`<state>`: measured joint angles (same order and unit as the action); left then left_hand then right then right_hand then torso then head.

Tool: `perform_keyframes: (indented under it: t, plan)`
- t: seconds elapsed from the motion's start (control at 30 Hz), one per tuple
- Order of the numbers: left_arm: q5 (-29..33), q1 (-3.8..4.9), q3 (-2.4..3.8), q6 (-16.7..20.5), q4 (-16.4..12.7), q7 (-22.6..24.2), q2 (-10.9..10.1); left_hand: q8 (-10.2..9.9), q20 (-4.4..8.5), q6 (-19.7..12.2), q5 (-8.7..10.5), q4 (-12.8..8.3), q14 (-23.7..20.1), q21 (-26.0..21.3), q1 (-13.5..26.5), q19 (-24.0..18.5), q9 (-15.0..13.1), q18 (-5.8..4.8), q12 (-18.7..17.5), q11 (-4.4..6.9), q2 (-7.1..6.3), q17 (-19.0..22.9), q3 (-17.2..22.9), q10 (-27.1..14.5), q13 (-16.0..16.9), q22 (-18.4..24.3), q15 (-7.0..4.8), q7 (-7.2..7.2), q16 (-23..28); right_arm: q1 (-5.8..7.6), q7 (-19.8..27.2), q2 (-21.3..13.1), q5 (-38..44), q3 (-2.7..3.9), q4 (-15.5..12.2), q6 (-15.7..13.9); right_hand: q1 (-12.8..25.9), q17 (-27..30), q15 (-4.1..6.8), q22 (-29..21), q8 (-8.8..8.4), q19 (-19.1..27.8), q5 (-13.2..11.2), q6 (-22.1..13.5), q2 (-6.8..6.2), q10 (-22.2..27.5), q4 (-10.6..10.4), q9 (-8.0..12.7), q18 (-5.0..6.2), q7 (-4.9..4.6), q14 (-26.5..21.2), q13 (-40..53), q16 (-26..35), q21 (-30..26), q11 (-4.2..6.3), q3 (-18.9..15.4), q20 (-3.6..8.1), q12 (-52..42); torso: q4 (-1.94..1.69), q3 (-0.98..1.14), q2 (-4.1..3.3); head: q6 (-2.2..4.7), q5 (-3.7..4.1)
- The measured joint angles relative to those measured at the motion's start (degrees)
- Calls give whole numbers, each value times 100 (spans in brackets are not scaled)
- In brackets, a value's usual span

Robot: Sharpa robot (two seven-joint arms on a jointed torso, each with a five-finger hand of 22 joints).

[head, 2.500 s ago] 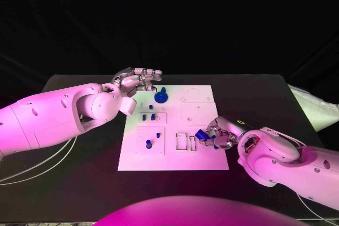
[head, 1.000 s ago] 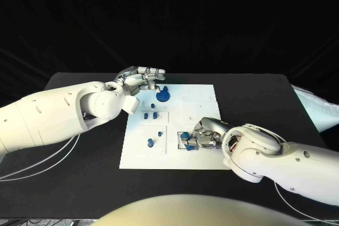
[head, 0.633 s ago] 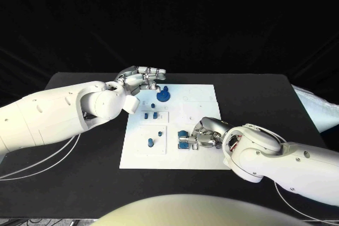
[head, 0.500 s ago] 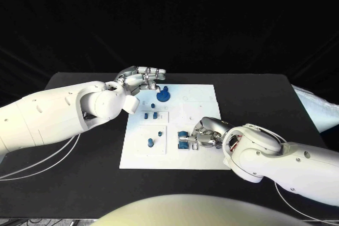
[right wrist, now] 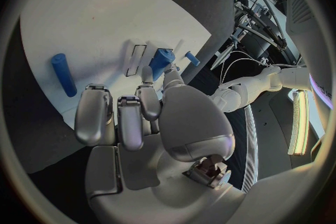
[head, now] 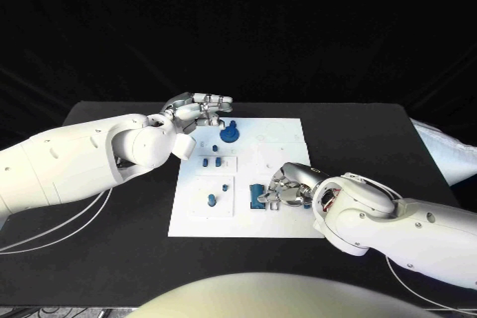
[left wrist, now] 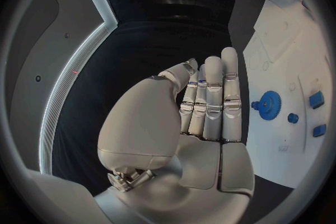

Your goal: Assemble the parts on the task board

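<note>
1. Viewing a black table [head: 119, 263] under a dark backdrop, I find the white task board [head: 288, 142] at its middle.
2. My right hand [head: 285, 187] hovers over the board's near slots, fingers near a blue block [head: 258, 196] standing there.
3. My left hand [head: 197, 111] hovers at the board's far-left corner, fingers straight, held together, holding nothing.
4. A blue gear [head: 229, 134] stands just beside it; small blue pegs [head: 209, 163] stand mid-board.
5. White cables [head: 60, 230] trail across the table's left side.

Head camera high, looking down, wrist cameras close behind hands — all share task board [head: 238, 176].
</note>
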<state>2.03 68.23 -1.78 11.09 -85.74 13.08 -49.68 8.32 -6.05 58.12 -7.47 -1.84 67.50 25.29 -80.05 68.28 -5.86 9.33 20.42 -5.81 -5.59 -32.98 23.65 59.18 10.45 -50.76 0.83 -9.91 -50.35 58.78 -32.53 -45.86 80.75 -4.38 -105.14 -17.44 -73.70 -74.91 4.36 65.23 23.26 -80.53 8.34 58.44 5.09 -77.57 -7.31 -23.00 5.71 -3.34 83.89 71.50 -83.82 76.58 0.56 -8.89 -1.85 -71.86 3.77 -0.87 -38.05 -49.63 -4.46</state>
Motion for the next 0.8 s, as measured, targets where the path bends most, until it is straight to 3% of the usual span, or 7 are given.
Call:
perform_keyframes:
  t: [0.17,0.6,0.8]
  plan:
    - [0,0,0,0,-1,0,-3,0,0,0,0,0,0,0,0,0,0,0,0,0,0,0,0,0,0,0,0,0,0,0,0,54,70,8,45,1,-108,0,15,4,0,0,-24,-9,11,0,84,-8,0,9,16,33,0,0,0,78,0,0,-3,0,-3,-16,-7]
    - [0,0,0,-1,-3,-2,-9,0,0,0,0,0,0,0,0,0,-1,0,0,0,0,-1,0,0,0,0,0,0,0,-24,40,62,178,6,64,-70,-143,-1,13,3,24,0,-23,-9,30,-22,76,-32,-1,9,17,93,0,0,-22,21,0,-71,1,-1,0,-36,-32]
    - [0,0,0,-1,-1,-4,-12,0,0,0,0,0,-21,0,0,0,-1,0,0,0,0,6,0,0,-1,-1,21,0,0,-52,178,0,237,-1,-32,-180,-43,-4,13,19,24,0,-23,-9,-69,-21,59,-42,0,9,17,113,0,0,-22,-11,0,-112,5,1,2,-37,-34]
